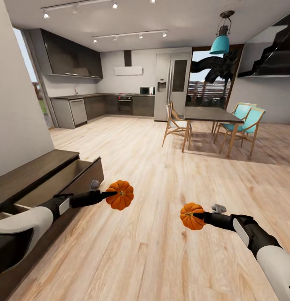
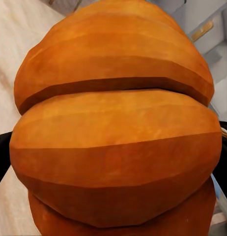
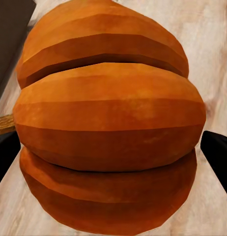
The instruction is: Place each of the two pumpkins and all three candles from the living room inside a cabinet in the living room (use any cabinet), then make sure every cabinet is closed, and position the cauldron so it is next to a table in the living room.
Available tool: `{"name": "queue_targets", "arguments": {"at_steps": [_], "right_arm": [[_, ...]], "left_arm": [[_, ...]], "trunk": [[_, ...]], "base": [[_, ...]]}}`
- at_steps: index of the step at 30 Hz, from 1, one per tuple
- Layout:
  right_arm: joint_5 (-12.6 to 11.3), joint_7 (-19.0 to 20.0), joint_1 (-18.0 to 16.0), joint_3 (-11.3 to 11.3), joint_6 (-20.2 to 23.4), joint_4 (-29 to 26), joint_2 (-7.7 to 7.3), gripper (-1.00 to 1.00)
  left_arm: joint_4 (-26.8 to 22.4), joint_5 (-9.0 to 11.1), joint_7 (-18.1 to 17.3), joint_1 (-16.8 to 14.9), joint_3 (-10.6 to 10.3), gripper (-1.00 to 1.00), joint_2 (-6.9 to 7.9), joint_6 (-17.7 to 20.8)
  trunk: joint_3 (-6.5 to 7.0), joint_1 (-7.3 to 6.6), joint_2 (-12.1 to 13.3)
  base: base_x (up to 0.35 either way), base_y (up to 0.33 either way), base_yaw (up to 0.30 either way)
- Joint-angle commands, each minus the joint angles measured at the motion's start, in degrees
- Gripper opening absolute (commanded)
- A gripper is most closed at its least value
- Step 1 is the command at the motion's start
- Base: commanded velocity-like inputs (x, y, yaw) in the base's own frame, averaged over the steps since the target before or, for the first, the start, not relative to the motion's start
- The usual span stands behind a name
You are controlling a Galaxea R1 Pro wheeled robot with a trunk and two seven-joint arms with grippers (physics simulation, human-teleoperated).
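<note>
Pumpkins are seen in the head view, one clamped in each end effector above the light wood plank floor (image 1: 161,175). The left end effector (image 1: 115,193) is closed on the left pumpkin (image 1: 121,195), which is held just beyond the front corner of an open drawer (image 1: 63,177) of the low dark brown cabinet (image 1: 32,173) at the left edge. The right end effector (image 1: 198,216) is closed on the right pumpkin (image 1: 191,216), which is held well apart from the cabinet, over bare floor. The two pumpkins are kept apart from each other, the left one set a little farther from the robot. Farther back, a dark dining table (image 1: 209,114) is ringed by wooden chairs, some with teal seats (image 1: 243,121), and a teal pendant lamp (image 1: 220,44) is hung above it. A grey kitchen (image 1: 98,104) and a tall refrigerator (image 1: 172,85) are set against the far wall. In the left wrist view, the left pumpkin (image 2: 116,132) is seen very close, its orange ribs stacked across the frame, with dark finger edges at both sides and pale floor behind. In the right wrist view, the right pumpkin (image 3: 108,118) is shown just as close, flanked by dark fingers (image 3: 216,152), with plank floor behind it and a dark surface at one corner.
</note>
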Motion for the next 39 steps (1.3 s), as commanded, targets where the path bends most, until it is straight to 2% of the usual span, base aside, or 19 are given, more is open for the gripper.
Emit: {"name": "queue_targets", "arguments": {"at_steps": [1, 6, 10, 11, 39], "right_arm": [[-0.3, 0.0, 0.0, -0.1, 0.1, 0.0, 0.0, -1.0], [-0.3, -0.1, 0.0, -0.1, 0.1, 0.1, 0.01, -1.0], [-0.3, -0.1, 0.0, -0.1, 0.1, 0.1, 0.01, -1.0], [-0.3, -0.1, 0.0, -0.1, 0.1, 0.1, 0.01, -1.0], [-0.3, -0.3, 0.0, -0.1, 0.1, 0.2, 0.01, -1.0]], "left_arm": [[0.0, 0.1, 0.0, 0.0, 1.0, -1.0, -0.04, 0.0], [-0.1, 0.1, 0.0, 0.0, 0.7, -1.0, -0.08, 0.0], [-0.1, 0.2, 0.0, 0.0, -2.7, -1.0, -0.19, 0.0], [-0.1, 0.2, 0.0, 0.0, -2.8, -1.0, -0.22, 0.0], [0.1, 0.3, 0.0, 0.0, -3.1, -1.0, -0.17, 0.0]], "trunk": [[0.05, 0.0, 0.0], [0.25, 0.0, 0.0], [0.42, 0.0, 0.0], [0.46, 0.0, 0.0], [1.52, 0.0, 0.0]], "base": [[0.334, 0.0, -0.283], [0.334, 0.0, -0.282], [0.335, 0.0, -0.282], [0.334, 0.0, -0.282], [0.336, 0.0, -0.266]]}}
